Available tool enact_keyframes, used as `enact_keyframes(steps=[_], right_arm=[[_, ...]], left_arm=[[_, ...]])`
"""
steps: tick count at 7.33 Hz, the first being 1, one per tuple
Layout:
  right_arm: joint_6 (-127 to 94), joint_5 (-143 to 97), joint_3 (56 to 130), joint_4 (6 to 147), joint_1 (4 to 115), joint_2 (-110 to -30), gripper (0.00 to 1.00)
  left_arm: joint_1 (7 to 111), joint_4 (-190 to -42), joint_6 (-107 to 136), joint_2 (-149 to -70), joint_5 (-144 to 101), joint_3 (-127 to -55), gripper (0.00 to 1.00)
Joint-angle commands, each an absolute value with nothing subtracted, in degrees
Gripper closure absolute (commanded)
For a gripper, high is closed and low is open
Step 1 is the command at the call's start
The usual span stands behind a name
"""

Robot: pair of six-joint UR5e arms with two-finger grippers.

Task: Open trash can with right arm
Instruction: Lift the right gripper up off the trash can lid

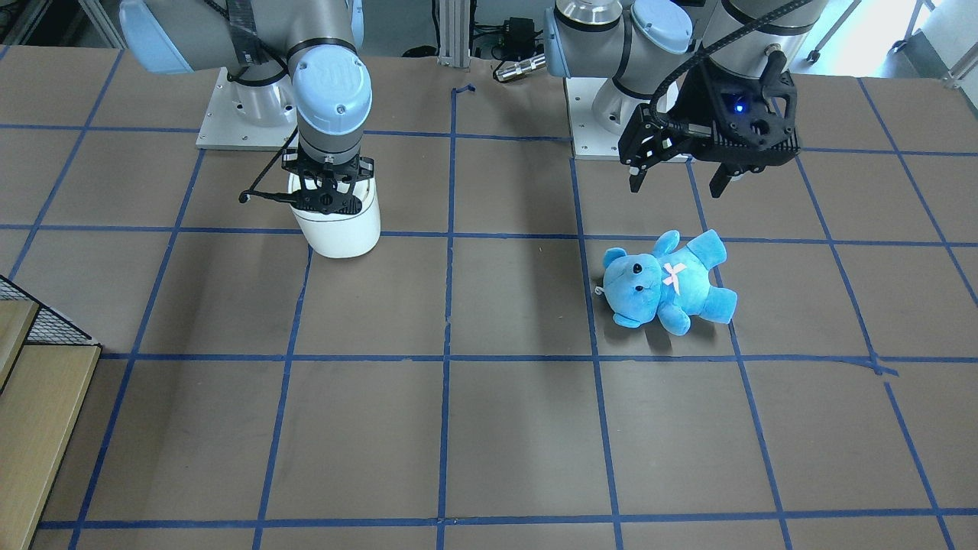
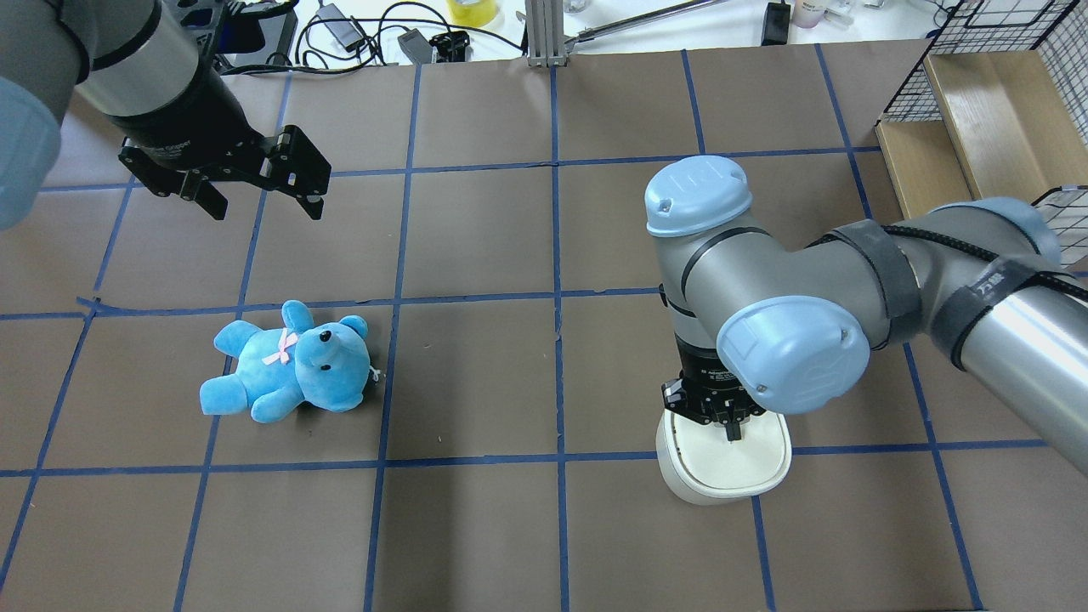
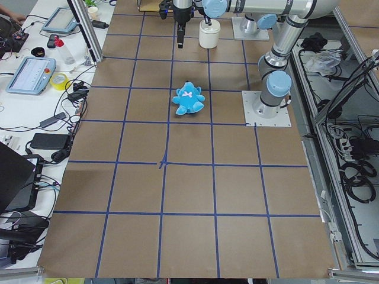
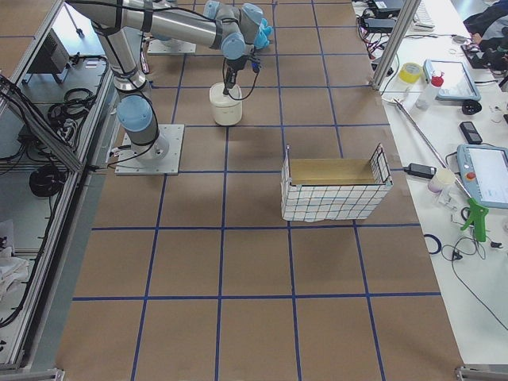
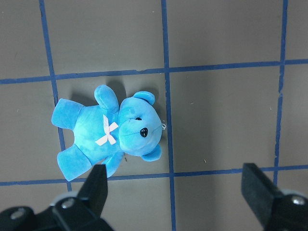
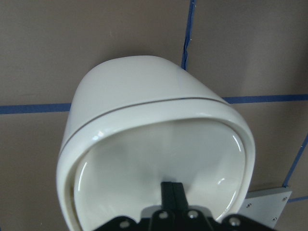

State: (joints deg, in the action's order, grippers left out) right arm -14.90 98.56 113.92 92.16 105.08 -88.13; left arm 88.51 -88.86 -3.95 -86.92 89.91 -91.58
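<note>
My right gripper (image 6: pixel 172 188), fingers closed on nothing, bears on the lid (image 6: pixel 159 154) of the white trash can (image 1: pixel 338 229); next, I judge, a firm downward push.

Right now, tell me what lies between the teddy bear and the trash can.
Nothing: in the overhead view only bare table with blue tape lines separates the teddy bear from the trash can.

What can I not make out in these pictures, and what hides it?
Trash can lid: overhead view, right arm covers part of it.
Whether right gripper touches the lid: right wrist view, too close.
Teddy bear: exterior right view, small, partly behind the arm.
Wire basket: overhead view, cut by the edge.
</note>
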Motion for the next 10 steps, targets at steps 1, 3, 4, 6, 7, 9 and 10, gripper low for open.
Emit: enact_keyframes(steps=[1, 3, 4, 6, 7, 9, 10], right_arm=[[-15.46, 98.27, 113.04, 92.2, 105.12, -88.85, 0.23], [-14.95, 96.86, 104.29, 84.09, 104.77, -90.61, 0.0], [-14.59, 96.77, 97.02, 79.33, 104.24, -90.09, 0.0], [-8.65, 91.61, 90.64, 79.36, 100.14, -89.65, 0.0], [-0.61, 88.28, 87.31, 79.19, 95.24, -89.65, 0.0], [-0.07, 89.29, 85.34, 85.54, 92.55, -89.91, 0.0], [-1.22, 89.21, 85.78, 88.39, 92.72, -90.09, 0.0]], left_arm=[[88.51, -88.86, -3.96, -86.92, 89.91, -91.58, 0.0], [88.51, -88.86, -3.96, -86.92, 89.91, -91.58, 0.0], [88.51, -88.86, -3.96, -86.92, 89.91, -91.58, 0.0], [88.51, -88.86, -3.96, -86.92, 89.91, -91.58, 0.0], [88.51, -88.86, -3.96, -86.92, 90.0, -91.58, 0.0], [88.51, -88.86, -3.96, -86.92, 90.0, -91.58, 0.0], [88.51, -88.86, -3.96, -86.92, 90.0, -91.58, 0.0]])
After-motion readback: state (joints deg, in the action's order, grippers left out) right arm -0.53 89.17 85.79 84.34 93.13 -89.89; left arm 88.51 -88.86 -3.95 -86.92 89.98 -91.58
